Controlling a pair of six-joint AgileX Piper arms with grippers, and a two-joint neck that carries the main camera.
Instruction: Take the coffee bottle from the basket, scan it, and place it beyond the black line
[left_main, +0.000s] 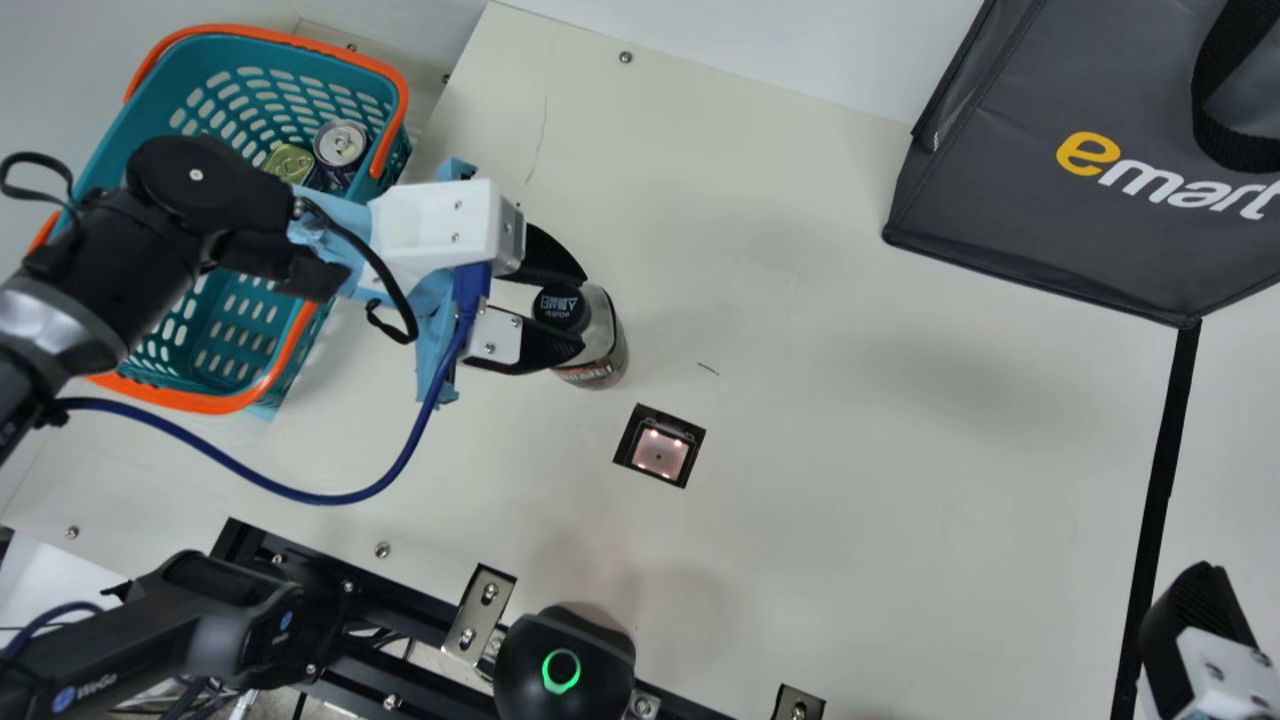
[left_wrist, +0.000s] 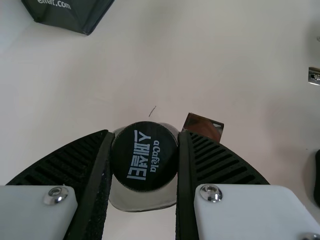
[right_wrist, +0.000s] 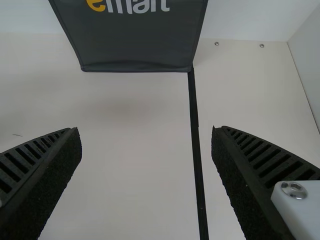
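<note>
My left gripper (left_main: 560, 305) is shut on the coffee bottle (left_main: 603, 350) at its black cap, between the basket (left_main: 255, 395) and the scanner (left_main: 660, 452) set in the table. In the left wrist view the bottle's cap (left_wrist: 144, 156) is pinched between both fingers of the left gripper (left_wrist: 144, 160), and part of the scanner (left_wrist: 204, 127) shows close by. At the main view's lower right corner is my right gripper (left_main: 1195, 625), near the black line (left_main: 1160, 480). The right wrist view has the right gripper (right_wrist: 147, 165) open, with the black line (right_wrist: 196, 135) beyond its gap.
A dark shopping bag (left_main: 1040, 200) stands at the table's back right, by the far end of the black line. Cans (left_main: 340, 145) lie in the basket. A black rounded device (left_main: 565, 665) with a green ring sits at the front edge.
</note>
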